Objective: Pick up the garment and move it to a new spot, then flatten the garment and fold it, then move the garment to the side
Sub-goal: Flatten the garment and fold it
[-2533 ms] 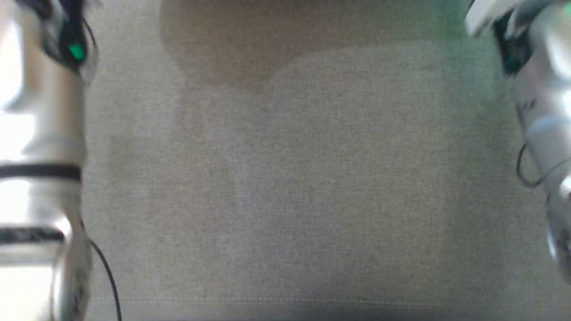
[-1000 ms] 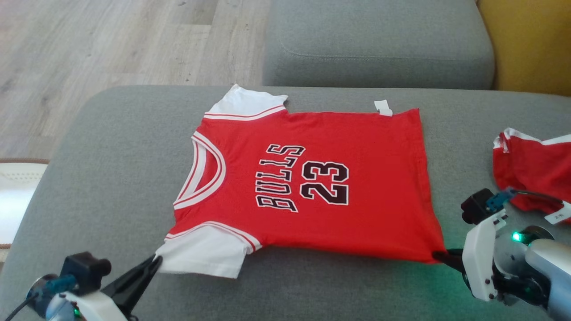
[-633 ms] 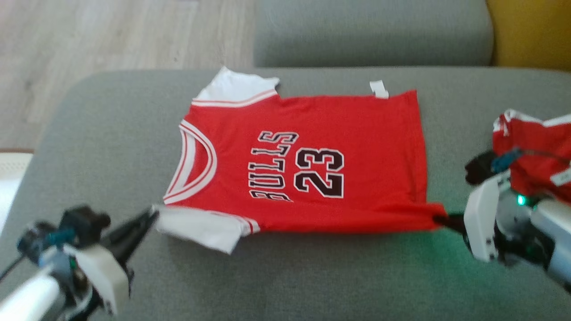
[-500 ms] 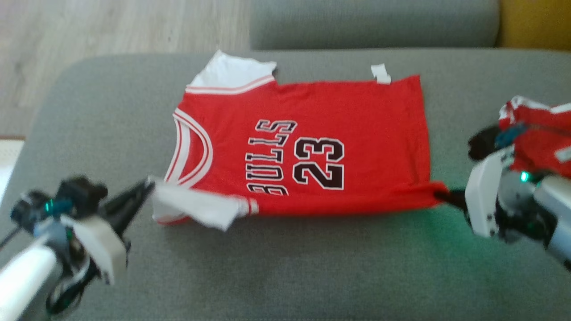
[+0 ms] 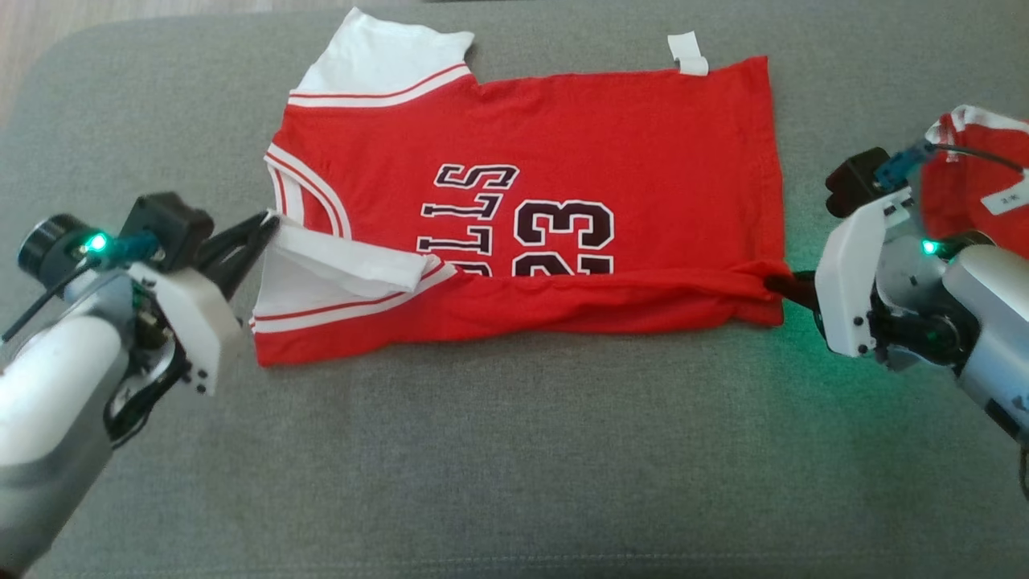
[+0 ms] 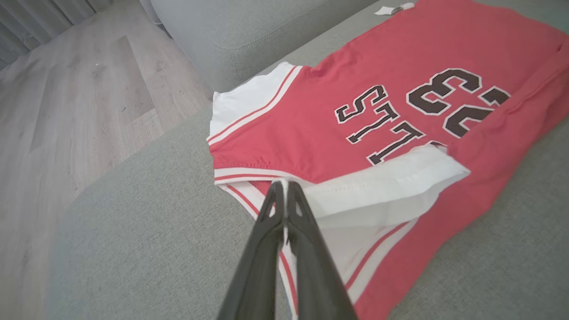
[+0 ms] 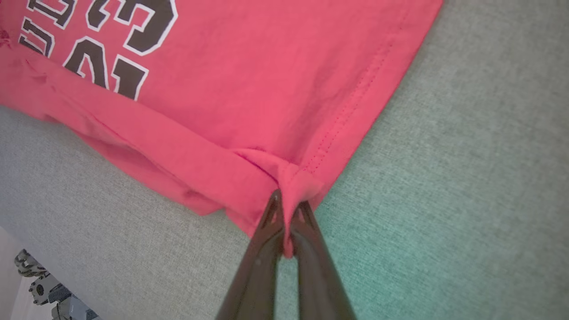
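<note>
Evidently the fold was in hand — the garment (image 5: 563, 161), spread on the grey cushion (image 5: 514, 450), was pinched at its near sleeve by the left gripper (image 5: 269, 225) and at its near hem corner by the right gripper (image 5: 773, 283) — and that edge, seemingly, needed carrying evenly across.

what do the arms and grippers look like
The left gripper and right gripper match: two long, dark, tapering fingers on a white boxy mount, topped by a black camera block with a blue plug and thin black cable. A green light glows at each wrist, and the forearms are pale silver-grey.
</note>
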`<state>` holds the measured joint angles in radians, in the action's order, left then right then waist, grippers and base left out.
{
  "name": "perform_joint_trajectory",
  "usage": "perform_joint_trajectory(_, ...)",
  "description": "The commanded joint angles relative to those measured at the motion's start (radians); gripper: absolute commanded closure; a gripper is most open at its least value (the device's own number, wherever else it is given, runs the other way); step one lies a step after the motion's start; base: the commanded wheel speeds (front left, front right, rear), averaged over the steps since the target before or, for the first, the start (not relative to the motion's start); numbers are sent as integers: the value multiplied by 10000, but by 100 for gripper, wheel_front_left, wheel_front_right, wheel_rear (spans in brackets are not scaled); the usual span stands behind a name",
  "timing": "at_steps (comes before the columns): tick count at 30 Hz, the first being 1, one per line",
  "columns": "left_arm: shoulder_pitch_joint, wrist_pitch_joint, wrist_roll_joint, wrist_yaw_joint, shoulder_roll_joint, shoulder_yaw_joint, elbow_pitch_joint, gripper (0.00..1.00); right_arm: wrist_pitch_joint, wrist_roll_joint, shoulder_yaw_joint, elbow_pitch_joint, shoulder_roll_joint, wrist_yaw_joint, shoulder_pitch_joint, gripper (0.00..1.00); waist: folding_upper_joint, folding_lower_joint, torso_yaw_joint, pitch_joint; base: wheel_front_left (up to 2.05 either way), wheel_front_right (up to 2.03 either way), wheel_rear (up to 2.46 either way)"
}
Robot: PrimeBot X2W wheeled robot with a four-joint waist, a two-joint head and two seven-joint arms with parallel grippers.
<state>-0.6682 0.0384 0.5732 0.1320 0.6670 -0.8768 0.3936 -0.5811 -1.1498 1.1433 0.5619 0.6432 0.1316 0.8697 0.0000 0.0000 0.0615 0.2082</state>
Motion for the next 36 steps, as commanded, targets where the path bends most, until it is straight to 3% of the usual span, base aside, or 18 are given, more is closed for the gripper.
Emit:
perform_joint_trajectory(1, -858, 191, 120, -16, 363, 193, 134, 100, 33, 117, -95, -93, 59, -9, 261, 100, 0, 0, -28, 89, 0, 0, 0)
perform_joint_trajectory(13, -2553, 1034, 433, -15, -94, -982, 2111, 100, 93, 122, 63, 66, -52, -9, 684, 100, 0, 0, -71, 385, 0, 0, 0)
perform_joint_trajectory(14, -2669, 1114, 436, -15, -166, -1035, 2303, 94, 184, 186, 83, 57, -53, -9, 741, 80, 0, 0, -72, 406, 0, 0, 0)
perform_joint_trajectory(15, -2768, 1208, 441, -15, -258, -1070, 2497, 4, 275, 229, 93, 67, -69, -9, 784, 0, 0, 0, -73, 424, 0, 0, 0)
perform_joint_trajectory(21, -3101, 1861, 509, -180, -892, -1064, 3541, 0, 1504, 577, -8, 362, -216, -9, 998, 0, 0, 0, -26, 372, 0, 0, 0)
perform_joint_trajectory(26, -2906, 2205, 885, -1102, -1313, -105, 3630, 0, 3227, 1092, -348, 995, -443, -9, 1079, 0, 0, 0, 58, 91, 0, 0, 0)
perform_joint_trajectory(30, -2162, 2227, 1094, -2020, -1647, 1755, 2127, 0, 5114, 1361, -906, 1471, -728, -9, 857, 0, 0, 0, 138, -253, 0, 0, 0)
perform_joint_trajectory(36, 486, 2231, 601, -2708, -2620, 4599, -567, 0, 7852, 1492, -2126, 2334, -1542, -9, -148, 0, 0, 0, 127, -1010, 0, 0, 0)
